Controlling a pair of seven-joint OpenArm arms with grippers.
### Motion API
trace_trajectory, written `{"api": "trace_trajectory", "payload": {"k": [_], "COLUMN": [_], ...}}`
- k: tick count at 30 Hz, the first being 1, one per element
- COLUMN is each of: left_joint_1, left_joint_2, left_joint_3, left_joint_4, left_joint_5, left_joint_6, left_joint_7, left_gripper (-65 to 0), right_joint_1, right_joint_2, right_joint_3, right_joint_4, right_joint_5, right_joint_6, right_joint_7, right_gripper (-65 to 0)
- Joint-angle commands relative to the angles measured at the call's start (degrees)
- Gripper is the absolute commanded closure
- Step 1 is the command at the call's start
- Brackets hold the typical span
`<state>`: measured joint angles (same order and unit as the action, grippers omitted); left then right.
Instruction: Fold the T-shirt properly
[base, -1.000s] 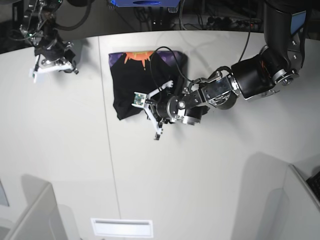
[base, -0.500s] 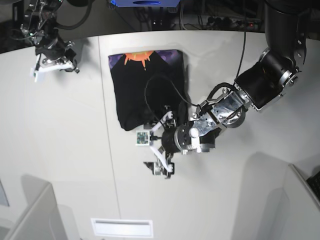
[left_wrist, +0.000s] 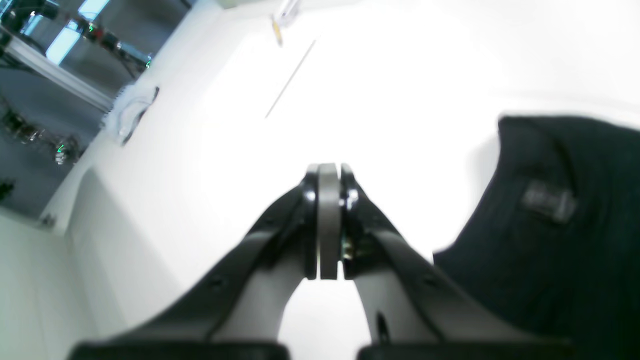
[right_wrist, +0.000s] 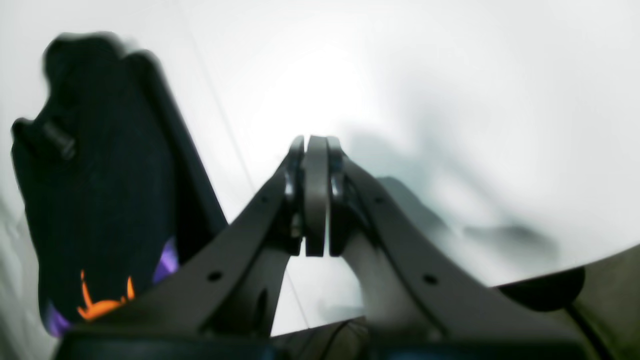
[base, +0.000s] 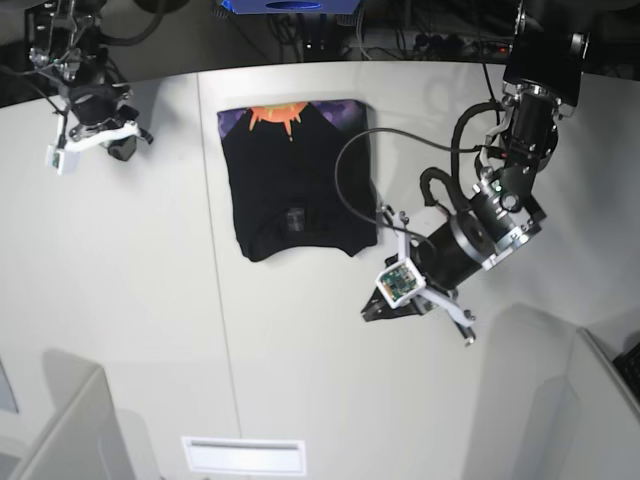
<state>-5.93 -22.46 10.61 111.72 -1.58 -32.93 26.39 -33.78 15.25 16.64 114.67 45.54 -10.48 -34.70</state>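
We saw the soft black T-shirt (base: 296, 182) lying flat on the smooth white table (base: 150, 300), folded into a neat rectangle. Our left gripper (left_wrist: 329, 220) was pinched closed on nothing, raised high above the table, clear of the shirt. Our right gripper (right_wrist: 315, 195) was closed and empty too, well away past its orange and purple sun print (base: 275, 114).

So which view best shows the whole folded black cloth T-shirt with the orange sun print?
The base view: the black cloth T-shirt lies fully in frame as a folded rectangle on the white table. The left wrist view shows only one blurred black part; the right wrist view shows it blurred and partly hidden by the gripper.
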Motion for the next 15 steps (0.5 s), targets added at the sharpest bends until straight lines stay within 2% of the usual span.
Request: {"api": "trace_trajectory", "payload": {"k": [1, 4, 6, 9, 12, 15], "left_joint_1": [0.8, 8.0, 13.8, 22.2, 29.7, 36.1], "left_joint_2": [-1.1, -3.2, -3.7, -3.7, -3.6, -3.5], "left_joint_3": [-2.1, -7.5, -10.8, -15.3, -18.4, -20.2], "left_joint_4": [1.0, 0.7, 0.5, 0.3, -0.8, -2.7], "left_joint_5": [-0.3, -0.2, -0.2, -0.2, -0.2, -0.2], "left_joint_6": [0.4, 0.4, 0.4, 0.4, 0.4, 0.4], "left_joint_7": [-2.7, -11.9, -20.7, -32.0, -38.6, -43.3], "left_gripper": [0.0, 0.0, 0.0, 0.0, 0.0, 0.0], "right_joint_1": [-1.0, -2.2, -3.6, -6.6, -10.4, -13.9], "right_joint_2": [1.3, 1.5, 1.5, 1.4, 1.4, -0.3], "right_joint_3": [0.0, -2.2, -4.8, -8.7, -10.8, -10.4], "right_joint_4": [1.0, 1.2, 1.1, 1.1, 1.0, 0.8], "right_joint_5": [-1.8, -11.5, -20.4, -30.8, -36.8, -40.0], "right_joint_6": [0.4, 0.5, 0.5, 0.5, 0.5, 0.5], "right_joint_7": [2.7, 6.6, 9.5, 17.2, 27.7, 37.6], "right_gripper": [0.0, 0.0, 0.0, 0.0, 0.0, 0.0]}}
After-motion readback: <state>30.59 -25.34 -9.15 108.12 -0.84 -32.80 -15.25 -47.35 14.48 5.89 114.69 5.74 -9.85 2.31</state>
